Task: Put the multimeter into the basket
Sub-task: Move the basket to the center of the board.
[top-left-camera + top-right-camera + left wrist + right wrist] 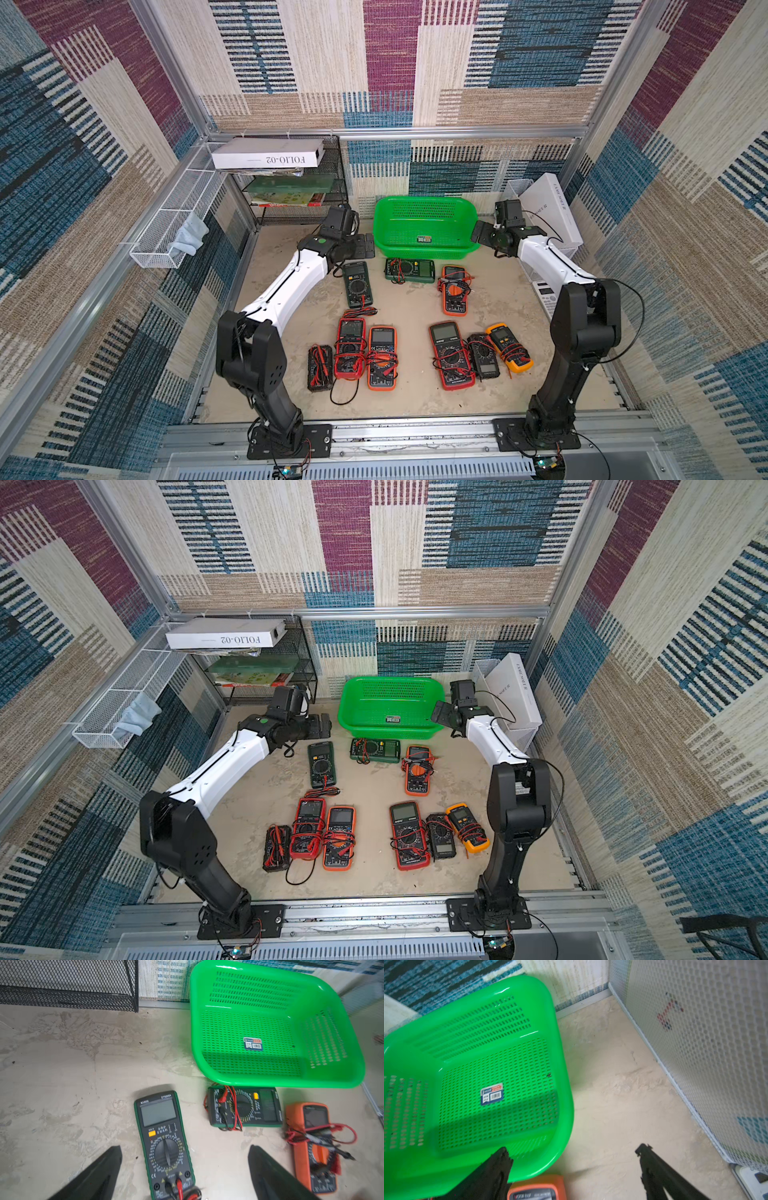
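Our left fingers (101, 1172) stand apart over the green multimeter (164, 1138), ready, we judge, to straddle it. It lies on the bench (62, 1084) near the empty basket (280, 1082). Also apart, our right fingers (654, 1169) hover at the basket's corner.

Patchwork woven walls (390, 62); mottled beige floor (415, 307); black mesh rack (291, 216) back corner; aluminium frame (457, 132) along wall.

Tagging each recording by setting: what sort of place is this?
Probably a robot data-collection cell, not a real workshop: an aluminium frame lined with patterned carpet, two arms bolted to a rail, and multimeters laid out before a green basket.
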`<state>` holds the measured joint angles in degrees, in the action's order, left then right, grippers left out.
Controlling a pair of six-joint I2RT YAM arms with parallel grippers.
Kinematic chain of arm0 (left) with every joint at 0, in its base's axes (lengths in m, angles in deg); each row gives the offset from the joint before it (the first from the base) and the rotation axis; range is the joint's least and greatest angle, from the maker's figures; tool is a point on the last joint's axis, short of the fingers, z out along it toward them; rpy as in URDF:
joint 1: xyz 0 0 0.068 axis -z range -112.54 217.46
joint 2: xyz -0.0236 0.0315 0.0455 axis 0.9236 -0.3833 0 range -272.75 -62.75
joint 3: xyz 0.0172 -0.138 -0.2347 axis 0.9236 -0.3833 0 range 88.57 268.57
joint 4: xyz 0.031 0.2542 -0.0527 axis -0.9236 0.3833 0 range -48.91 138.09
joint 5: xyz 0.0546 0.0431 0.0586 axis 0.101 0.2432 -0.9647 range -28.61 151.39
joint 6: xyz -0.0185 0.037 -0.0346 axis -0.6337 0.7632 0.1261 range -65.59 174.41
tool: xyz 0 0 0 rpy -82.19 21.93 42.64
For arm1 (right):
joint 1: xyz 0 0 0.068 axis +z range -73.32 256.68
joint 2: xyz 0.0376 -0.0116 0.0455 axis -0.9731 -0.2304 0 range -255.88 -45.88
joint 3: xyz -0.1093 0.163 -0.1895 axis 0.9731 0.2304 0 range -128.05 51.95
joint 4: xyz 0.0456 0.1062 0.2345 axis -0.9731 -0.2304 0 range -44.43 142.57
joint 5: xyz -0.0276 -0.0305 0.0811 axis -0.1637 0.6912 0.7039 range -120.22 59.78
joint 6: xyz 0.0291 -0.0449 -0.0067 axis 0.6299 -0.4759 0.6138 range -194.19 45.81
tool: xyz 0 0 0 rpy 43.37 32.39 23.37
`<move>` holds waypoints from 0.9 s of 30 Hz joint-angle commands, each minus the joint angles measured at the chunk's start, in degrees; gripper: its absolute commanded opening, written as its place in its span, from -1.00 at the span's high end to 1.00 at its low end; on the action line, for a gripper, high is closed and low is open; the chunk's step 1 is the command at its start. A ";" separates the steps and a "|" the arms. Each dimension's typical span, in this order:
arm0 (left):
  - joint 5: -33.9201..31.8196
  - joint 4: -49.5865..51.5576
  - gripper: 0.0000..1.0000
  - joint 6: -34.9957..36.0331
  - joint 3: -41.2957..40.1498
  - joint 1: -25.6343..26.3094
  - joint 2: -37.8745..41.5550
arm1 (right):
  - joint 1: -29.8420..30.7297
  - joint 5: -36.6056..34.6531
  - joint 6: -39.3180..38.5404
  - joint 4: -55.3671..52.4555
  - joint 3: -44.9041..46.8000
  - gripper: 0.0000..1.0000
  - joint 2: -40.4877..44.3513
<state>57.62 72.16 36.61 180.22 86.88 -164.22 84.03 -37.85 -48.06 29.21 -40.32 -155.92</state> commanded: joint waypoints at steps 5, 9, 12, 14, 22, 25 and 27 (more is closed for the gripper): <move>-6.91 4.43 -0.99 -5.80 10.98 0.70 -11.81 | -1.70 -1.26 0.82 -6.35 -9.19 -0.99 -7.84; -8.68 4.51 -0.99 -6.68 16.93 1.14 -17.83 | -2.36 0.66 0.00 -7.52 -12.68 -0.99 -11.01; -9.54 6.15 -0.99 -6.39 22.50 1.39 -22.27 | -2.41 1.34 -0.72 -8.53 -14.79 -0.99 -12.79; -10.08 6.90 -0.99 -5.86 25.39 1.41 -24.78 | -2.49 1.95 -0.99 -8.71 -15.45 -0.99 -13.59; -11.08 11.83 -0.99 -5.38 36.23 1.41 -33.44 | -2.70 4.65 -1.21 -9.45 -17.37 -0.99 -16.29; -11.24 12.14 -0.99 -5.21 36.96 1.41 -34.89 | -2.69 5.07 -1.43 -9.91 -17.53 -0.99 -16.79; -11.58 13.10 -0.99 -4.72 37.51 1.41 -35.87 | -2.63 5.39 -1.51 -10.21 -17.17 -0.99 -16.88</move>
<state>47.41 83.18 31.12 216.99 88.26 -199.30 81.34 -33.64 -49.11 20.34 -57.45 -172.53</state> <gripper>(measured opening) 0.996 0.995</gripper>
